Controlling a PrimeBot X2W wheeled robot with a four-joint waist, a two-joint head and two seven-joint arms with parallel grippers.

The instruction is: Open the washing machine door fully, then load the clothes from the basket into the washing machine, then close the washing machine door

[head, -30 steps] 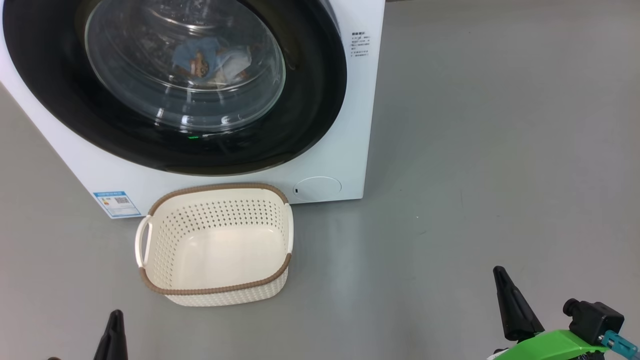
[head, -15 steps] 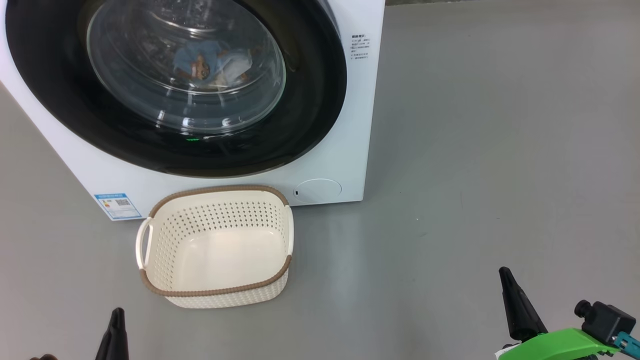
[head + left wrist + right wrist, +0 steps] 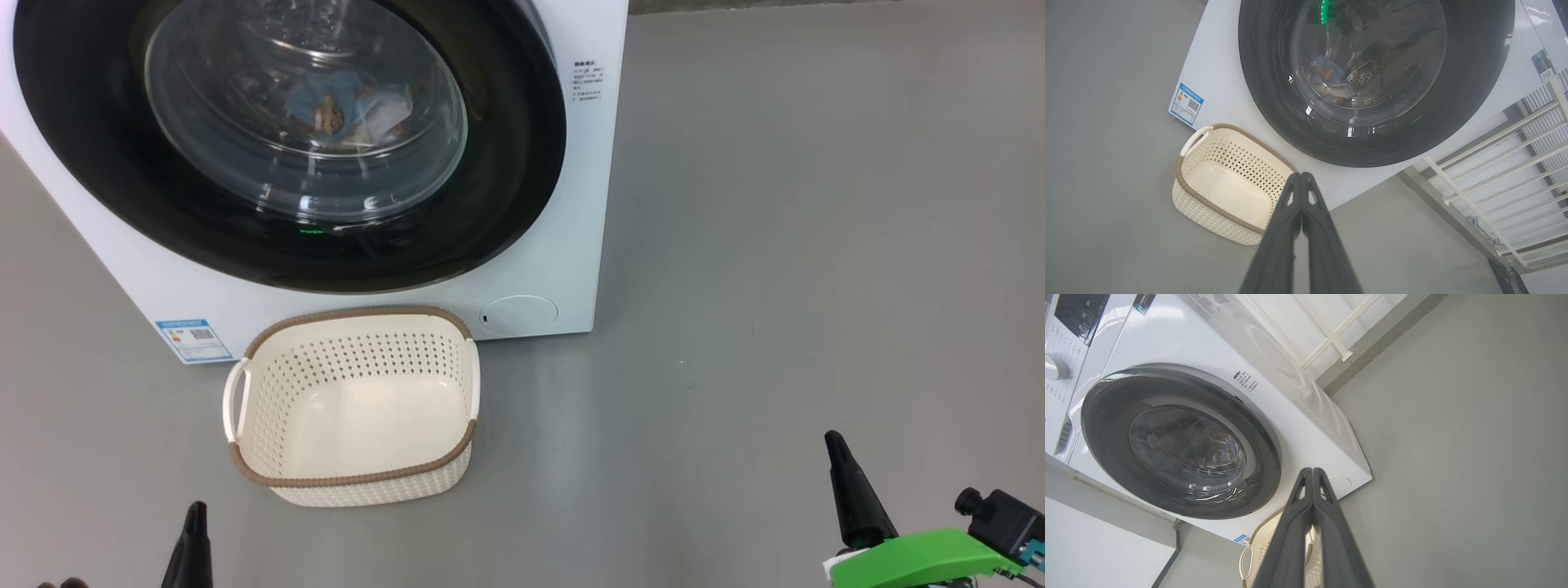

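Both arms hung low and empty. The left end effector (image 3: 1301, 176) had its two dark fingers pressed flat together, and the right end effector (image 3: 1312, 470) was pinched just as narrow. Ahead of the left one the cream basket (image 3: 351, 478) sat empty on the grey floor (image 3: 775, 245), just in front of the washing machine (image 3: 584, 261). Beyond it the washing machine door (image 3: 522, 163) lay flush against the front. The blue clothes (image 3: 343, 102) showed through its glass, well apart from either end effector.
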